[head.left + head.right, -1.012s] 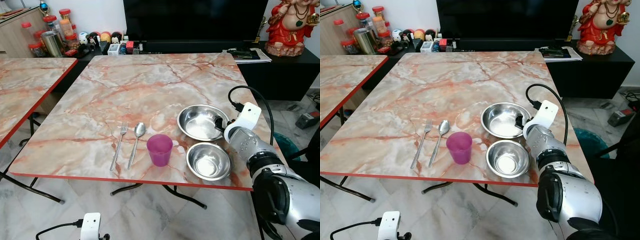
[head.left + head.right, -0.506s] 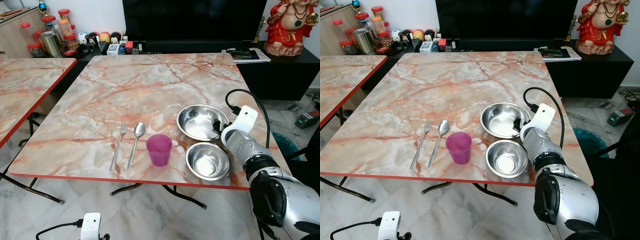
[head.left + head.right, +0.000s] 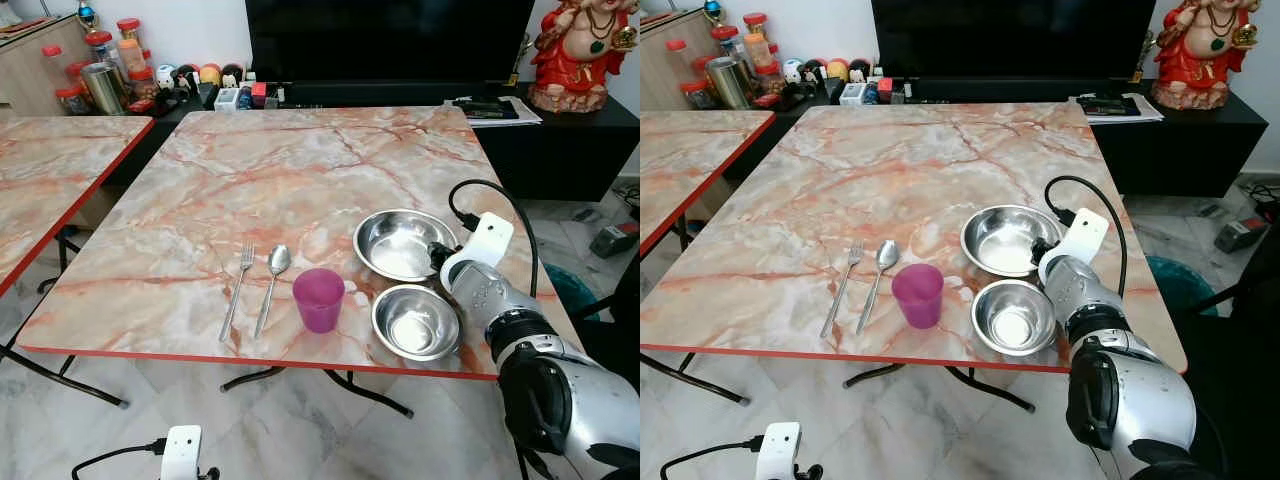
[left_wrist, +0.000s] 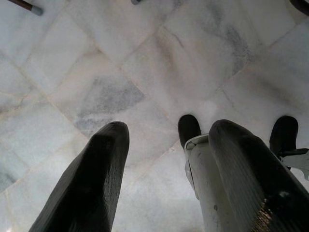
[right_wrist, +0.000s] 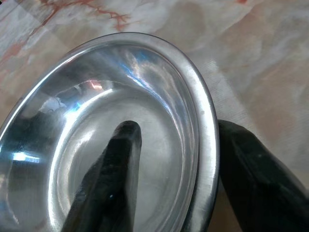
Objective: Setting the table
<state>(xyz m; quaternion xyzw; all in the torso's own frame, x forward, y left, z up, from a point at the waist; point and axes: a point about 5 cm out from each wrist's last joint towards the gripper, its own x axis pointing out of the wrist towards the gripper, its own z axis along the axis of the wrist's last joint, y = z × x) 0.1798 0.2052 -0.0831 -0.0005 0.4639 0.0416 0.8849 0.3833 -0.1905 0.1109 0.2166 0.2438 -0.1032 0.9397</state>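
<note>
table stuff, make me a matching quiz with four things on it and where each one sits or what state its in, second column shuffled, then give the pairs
Things
1. fork
2. purple cup
3. larger steel bowl
4. smaller steel bowl

Places or states
A. nearest the table's front edge, right of the cup
B. its rim sits between the right gripper's fingers
C. leftmost, beside the spoon
D. upright, between the spoon and the bowls

Pairs: 1-C, 2-D, 3-B, 4-A
</note>
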